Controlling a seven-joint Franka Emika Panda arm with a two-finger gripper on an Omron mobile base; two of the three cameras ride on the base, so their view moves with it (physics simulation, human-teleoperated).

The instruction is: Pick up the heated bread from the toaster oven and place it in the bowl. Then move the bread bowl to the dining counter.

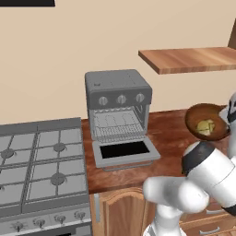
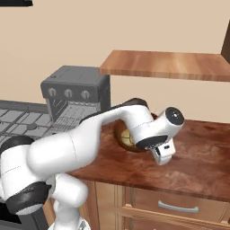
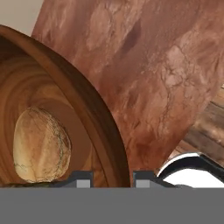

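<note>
Bread in the bowl, gripper pinched on the bowl's rim

You have the bread (image 3: 40, 146) lying in the bottom of the bowl (image 3: 94, 118), so the first half of the job looks done. Your gripper (image 3: 112, 178) has its fingers drawn together on the bowl's near wall, one tip inside and one outside, which is the sensible hold for carrying a shallow bowl without touching the bun. The bowl is held above the reddish-brown counter (image 1: 168, 133) to the right of the toaster oven (image 1: 119, 108), whose door hangs down and whose rack is bare. The stove (image 1: 41, 168) is further left and a wooden shelf (image 2: 166, 64) hangs above. Your next call is to carry the bowl level so the bread stays put.
</note>
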